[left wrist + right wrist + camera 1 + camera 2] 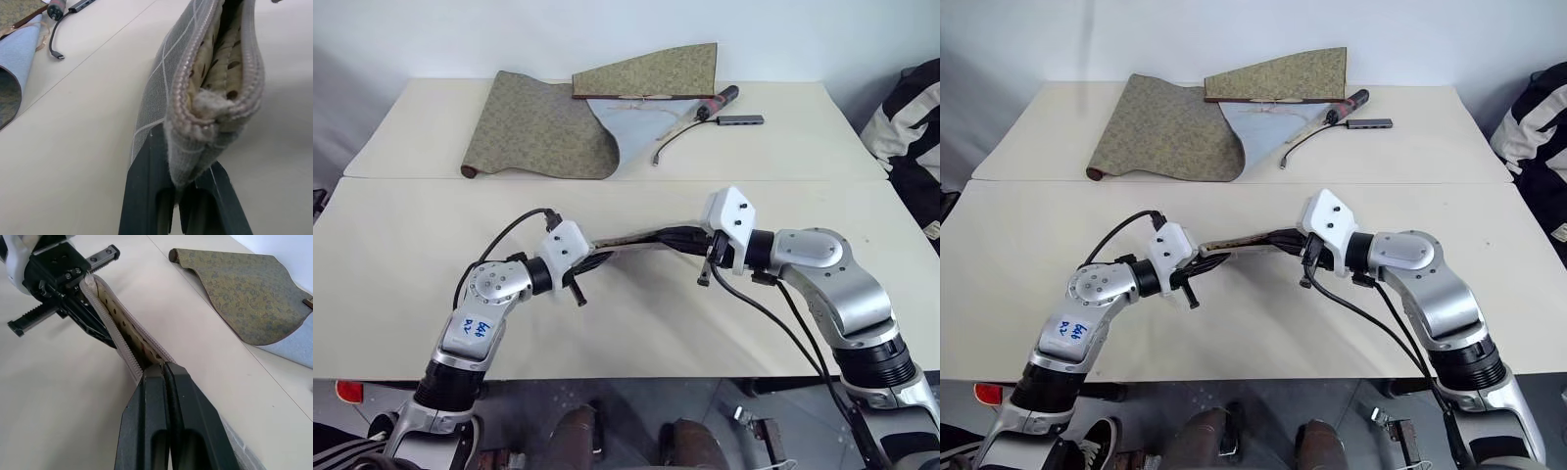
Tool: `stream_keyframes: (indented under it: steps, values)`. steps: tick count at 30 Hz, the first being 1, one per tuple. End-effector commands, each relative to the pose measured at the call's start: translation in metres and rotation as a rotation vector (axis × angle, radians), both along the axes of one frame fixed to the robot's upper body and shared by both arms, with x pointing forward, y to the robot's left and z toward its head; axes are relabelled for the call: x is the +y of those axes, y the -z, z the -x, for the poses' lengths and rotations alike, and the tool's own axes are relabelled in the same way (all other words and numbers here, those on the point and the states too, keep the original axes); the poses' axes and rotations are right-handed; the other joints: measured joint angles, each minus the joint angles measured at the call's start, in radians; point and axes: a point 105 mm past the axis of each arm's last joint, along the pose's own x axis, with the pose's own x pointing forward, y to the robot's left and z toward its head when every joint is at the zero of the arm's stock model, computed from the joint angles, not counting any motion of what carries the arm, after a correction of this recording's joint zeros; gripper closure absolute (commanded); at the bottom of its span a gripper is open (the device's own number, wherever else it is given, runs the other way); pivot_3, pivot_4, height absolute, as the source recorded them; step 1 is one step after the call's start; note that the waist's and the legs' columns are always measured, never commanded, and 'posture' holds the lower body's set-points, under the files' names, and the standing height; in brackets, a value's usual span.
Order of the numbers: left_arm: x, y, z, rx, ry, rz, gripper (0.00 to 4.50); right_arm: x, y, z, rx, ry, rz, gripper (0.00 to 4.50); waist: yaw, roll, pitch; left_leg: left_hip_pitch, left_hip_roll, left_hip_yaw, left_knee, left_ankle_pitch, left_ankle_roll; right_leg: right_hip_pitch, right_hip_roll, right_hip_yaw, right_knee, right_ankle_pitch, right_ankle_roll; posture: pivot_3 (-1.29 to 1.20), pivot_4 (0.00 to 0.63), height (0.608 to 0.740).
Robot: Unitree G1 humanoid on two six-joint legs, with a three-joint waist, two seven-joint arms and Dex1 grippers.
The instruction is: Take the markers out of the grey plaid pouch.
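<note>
Far table (783,147): olive-green patterned cloth scroll (543,127), partly unrolled, one corner folded over to expose its pale blue backing (631,127). Just beside it, a dark maroon-and-black cylinder (718,102), and near that a slim grey adapter (740,120) with a trailing cable. Near table (401,294), abutting the far one

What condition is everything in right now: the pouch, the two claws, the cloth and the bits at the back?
grey plaid pouch: unzipped, mouth slightly agape, held up by the left gripper, lining showing.
left gripper: jaws shut on one end of the pouch.
right gripper: jaws shut, empty, at the pouch's mouth.
olive-green cloth scroll: partly unrolled, lying on the far table.
dark cylinder: lying flat beside the scroll.
</note>
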Motion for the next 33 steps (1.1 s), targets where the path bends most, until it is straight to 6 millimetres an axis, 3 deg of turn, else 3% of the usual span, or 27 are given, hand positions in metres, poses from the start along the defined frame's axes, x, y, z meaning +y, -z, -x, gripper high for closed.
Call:
stream_keyframes:
  steps: [1, 6, 15, 18, 29, 33]
  values:
    - [-0.007, -0.019, 0.004, -0.08, 0.032, 0.015, 4.5, -0.001, -0.002, 0.003, -0.046, -0.017, 0.034, 4.42, -0.001, 0.0, 0.0, 0.0, 0.0, 0.0, 0.0, 0.0, 0.0, 0.0, 0.0, 0.0, 0.0, 0.0, 0.0, 0.0, 0.15, 0.74]
    - [-0.012, -0.02, 0.009, -0.068, 0.071, 0.011, 4.5, -0.006, 0.003, -0.001, -0.126, -0.009, 0.153, 4.42, -0.001, 0.0, 0.0, 0.0, 0.0, 0.0, 0.0, 0.0, 0.0, 0.0, 0.0, 0.0, 0.0, 0.0, 0.0, 0.0, 0.15, 0.74]
    - [-0.028, -0.019, 0.022, -0.024, 0.165, -0.015, 4.5, 0.013, 0.018, -0.017, -0.29, 0.019, 0.397, 4.42, -0.002, 0.0, 0.0, 0.0, 0.0, 0.001, 0.0, 0.0, 0.0, -0.001, 0.0, 0.001, 0.0, 0.0, 0.0, 0.0, 0.15, 0.74]
    - [-0.033, -0.024, 0.021, -0.023, 0.169, 0.011, 4.5, 0.017, 0.027, -0.014, -0.273, -0.007, 0.438, 3.86, 0.0, 0.0, 0.0, 0.0, 0.0, 0.0, 0.0, 0.0, -0.001, -0.001, 0.0, 0.001, 0.0, 0.0, 0.0, 0.0, 0.15, 0.74]
    - [-0.029, -0.025, 0.02, 0.009, 0.153, 0.078, 4.5, 0.013, 0.019, -0.017, -0.312, -0.015, 0.492, 0.18, -0.001, 0.0, 0.0, 0.0, 0.0, 0.0, 0.001, 0.0, 0.0, 0.0, 0.001, 0.001, 0.0, 0.0, 0.0, 0.0, 0.15, 0.74]
    - [-0.029, -0.025, 0.021, 0.056, 0.162, 0.157, 4.5, 0.017, 0.018, -0.012, -0.289, -0.038, 0.495, 0.04, -0.002, 0.0, 0.0, 0.0, 0.0, 0.0, 0.001, 0.0, 0.0, 0.0, 0.001, 0.001, 0.0, 0.0, 0.0, 0.0, 0.15, 0.74]
